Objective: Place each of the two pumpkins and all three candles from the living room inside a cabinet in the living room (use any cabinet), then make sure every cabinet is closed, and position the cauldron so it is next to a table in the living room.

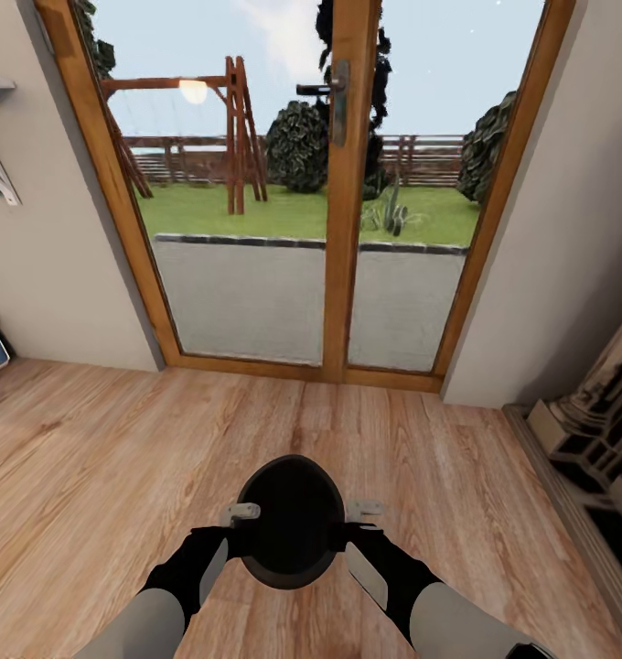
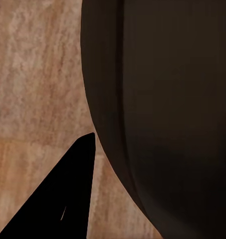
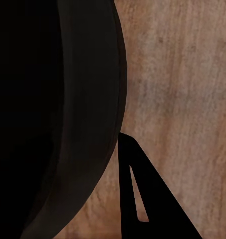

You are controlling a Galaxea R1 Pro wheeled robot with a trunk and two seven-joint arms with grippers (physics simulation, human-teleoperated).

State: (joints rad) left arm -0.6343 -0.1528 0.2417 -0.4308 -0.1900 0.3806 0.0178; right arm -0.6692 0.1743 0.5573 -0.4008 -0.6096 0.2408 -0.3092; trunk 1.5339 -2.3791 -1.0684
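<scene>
Carrying the cauldron low over the wood floor, left hand and right hand each grasping its rim, facing the glass door; next it probably needs turning toward the coffee bench.

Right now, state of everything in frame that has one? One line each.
Matte black round cauldron: held off the wooden floor between both grippers, mouth towards the head camera.
Left gripper: at the cauldron's left rim; cannot tell if clamped.
Right gripper: at the cauldron's right rim; cannot tell if clamped.
Wood-framed glass double door: closed, handle horizontal.
</scene>
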